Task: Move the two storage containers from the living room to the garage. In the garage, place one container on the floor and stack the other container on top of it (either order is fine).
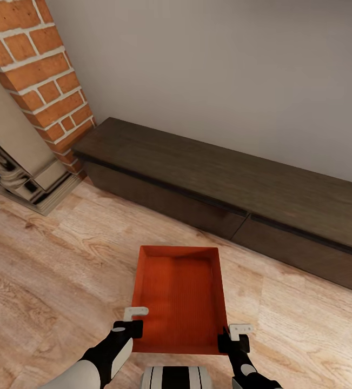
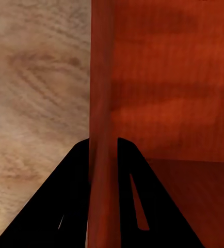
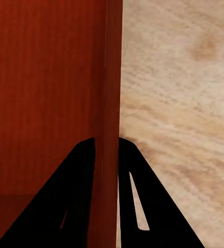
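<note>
Storage container (image 1: 178,294) over light wood plank floor (image 1: 46,281), seemingly lifted.

Bench (image 1: 224,189) runs out of frame beyond the right gripper (image 1: 235,335); fireplace (image 1: 30,108) is cropped beyond the left gripper (image 1: 130,320). Bin wall (image 2: 102,103) hides each gripper's finger gap; whether the bin (image 1: 178,297) touches the wood floor (image 1: 46,281) cannot be told.

The storage container (image 1: 178,297) sits before the bench (image 1: 224,189), the fireplace (image 1: 35,92) at the bench's left end.
</note>
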`<state>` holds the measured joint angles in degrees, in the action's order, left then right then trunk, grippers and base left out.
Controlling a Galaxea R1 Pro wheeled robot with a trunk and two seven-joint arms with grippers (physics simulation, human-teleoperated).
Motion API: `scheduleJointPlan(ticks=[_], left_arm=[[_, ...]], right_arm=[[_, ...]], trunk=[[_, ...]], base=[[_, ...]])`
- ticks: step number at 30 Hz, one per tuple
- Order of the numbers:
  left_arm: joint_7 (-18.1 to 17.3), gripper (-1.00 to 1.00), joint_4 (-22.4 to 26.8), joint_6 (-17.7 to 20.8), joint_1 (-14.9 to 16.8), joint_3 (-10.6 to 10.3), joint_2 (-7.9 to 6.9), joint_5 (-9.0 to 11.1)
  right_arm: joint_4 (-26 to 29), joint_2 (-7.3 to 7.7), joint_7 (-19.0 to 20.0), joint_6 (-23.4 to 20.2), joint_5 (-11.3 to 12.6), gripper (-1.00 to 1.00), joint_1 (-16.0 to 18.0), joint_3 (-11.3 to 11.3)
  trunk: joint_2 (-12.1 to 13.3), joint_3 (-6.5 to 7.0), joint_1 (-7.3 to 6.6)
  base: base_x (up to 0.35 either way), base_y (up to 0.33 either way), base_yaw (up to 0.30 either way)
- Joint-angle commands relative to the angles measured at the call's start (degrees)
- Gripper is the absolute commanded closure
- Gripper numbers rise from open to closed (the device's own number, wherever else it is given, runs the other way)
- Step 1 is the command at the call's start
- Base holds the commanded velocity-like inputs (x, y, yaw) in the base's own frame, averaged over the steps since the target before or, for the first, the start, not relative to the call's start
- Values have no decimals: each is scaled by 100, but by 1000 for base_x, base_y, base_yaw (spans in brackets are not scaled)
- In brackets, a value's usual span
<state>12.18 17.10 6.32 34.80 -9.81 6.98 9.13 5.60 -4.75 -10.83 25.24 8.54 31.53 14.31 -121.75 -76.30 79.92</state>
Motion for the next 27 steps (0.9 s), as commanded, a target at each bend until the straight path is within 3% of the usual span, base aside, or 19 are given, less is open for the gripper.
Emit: scheduleJointPlan(ticks=[1,27], left_arm=[[41,100,13,35,0,-37,-4,28],[31,100,-4,35,0,-38,-4,37]], right_arm=[[-6,-4,-7,25,77,100,3,45],[-6,-17,-7,25,69,100,3,45]], trunk=[[-1,-3,-1],[1001,446,-550]], base=[[0,0,0],[0,0,0]])
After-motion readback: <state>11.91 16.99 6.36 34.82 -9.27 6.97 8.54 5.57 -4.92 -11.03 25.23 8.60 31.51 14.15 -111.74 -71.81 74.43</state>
